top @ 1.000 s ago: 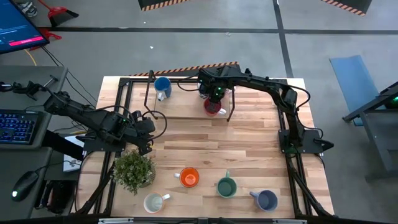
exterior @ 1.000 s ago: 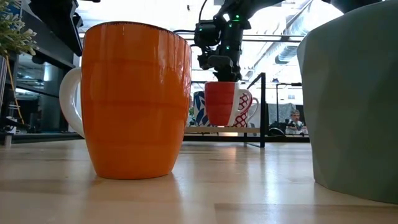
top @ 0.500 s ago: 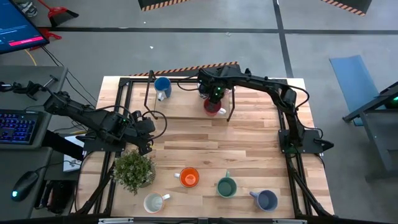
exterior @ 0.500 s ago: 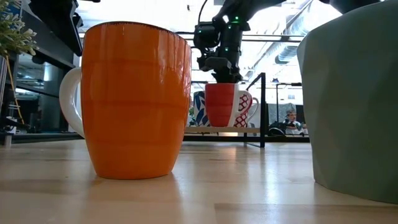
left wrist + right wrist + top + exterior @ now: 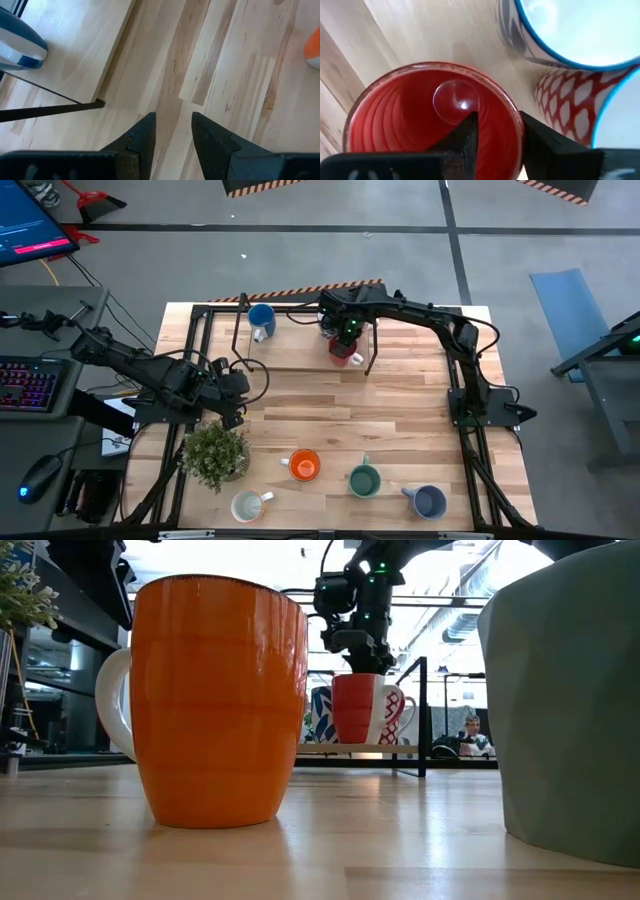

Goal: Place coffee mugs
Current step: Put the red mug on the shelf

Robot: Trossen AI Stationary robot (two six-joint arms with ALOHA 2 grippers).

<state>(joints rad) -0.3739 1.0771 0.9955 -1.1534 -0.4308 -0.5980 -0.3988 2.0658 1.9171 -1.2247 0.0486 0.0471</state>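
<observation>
Right arm stretched across to the far side of the worktop (image 5: 400,400), and its claw (image 5: 346,332) is down on the red mug (image 5: 343,351), which stands on the raised wooden shelf (image 5: 300,352) at the back. In the right wrist view the claw (image 5: 497,131) straddles the mug's wall, 1 finger (image 5: 464,135) inside the red mug (image 5: 410,110) and the other outside the rim, opening to let go of it. From table height the claw (image 5: 357,645) sits right on top of the red mug (image 5: 356,708), whose base looks to rest on the shelf (image 5: 350,748).

Crowded just beside it are 2 more mugs: a red-patterned white mug (image 5: 575,105) and a blue-patterned mug (image 5: 570,30), both just beside the red one; whether they touch it I cannot tell. The blue mug (image 5: 261,320) stands alone, further along the same shelf, well apart from the claw.

Left arm is parked over the left part of the worktop, its claw (image 5: 236,392) above bare wood near the potted plant (image 5: 215,454). The left wrist view shows that claw (image 5: 172,131) with a narrow gap between the fingers and nothing in it.

Along the near edge, 4 mugs stand in a loose line: the cream mug (image 5: 247,505) beside the plant, then the orange mug (image 5: 304,465), the green mug (image 5: 364,479) and the slate-blue mug (image 5: 428,500), all upright and apart from each other.
</observation>
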